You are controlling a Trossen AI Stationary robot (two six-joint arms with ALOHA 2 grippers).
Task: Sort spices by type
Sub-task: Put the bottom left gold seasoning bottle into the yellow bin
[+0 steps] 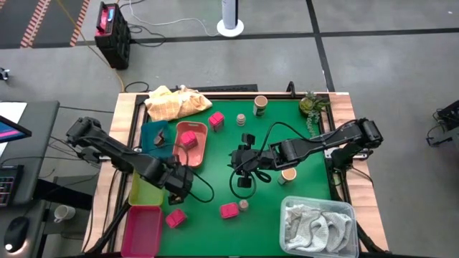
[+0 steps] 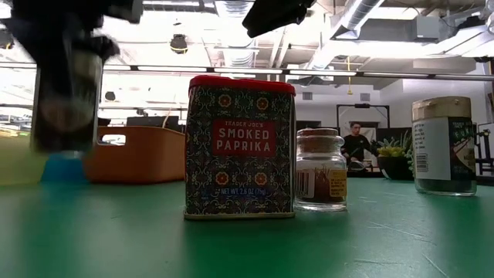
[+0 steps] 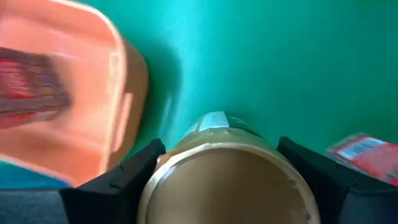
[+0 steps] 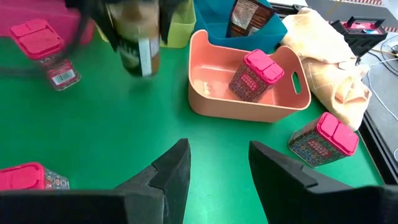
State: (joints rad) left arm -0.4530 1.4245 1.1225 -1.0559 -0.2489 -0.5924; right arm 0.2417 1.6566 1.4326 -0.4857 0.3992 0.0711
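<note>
My left gripper (image 1: 179,185) is shut on a dark spice jar with a tan lid (image 3: 227,180) over the green mat, between the lime tray (image 1: 142,190) and the salmon tray (image 1: 192,147). It shows blurred in the right wrist view (image 4: 138,43). My right gripper (image 4: 217,168) is open and empty above the mat's middle (image 1: 244,172). One pink-lidded tin (image 4: 252,74) lies in the salmon tray. Others stand on the mat (image 1: 216,120), (image 1: 229,210), (image 1: 176,217). Tan-lidded jars (image 1: 260,105), (image 1: 288,174) and small clear jars (image 1: 241,120), (image 1: 244,206) stand on the mat. My left gripper pinches the jar's upper end between its two fingers, one on each side just below the tan lid's rim (image 3: 168,165). The fingers come from above and point down. The jar hangs roughly upright below them (image 2: 65,100), lifted off the mat.
A teal tray (image 1: 153,135) holds a dark packet. A magenta tray (image 1: 142,231) sits at the near left. A yellow cloth (image 1: 176,104) lies at the far left, and a clear bin with a white-grey cloth (image 1: 319,226) at the near right. A small plant (image 1: 312,104) stands at the far right.
</note>
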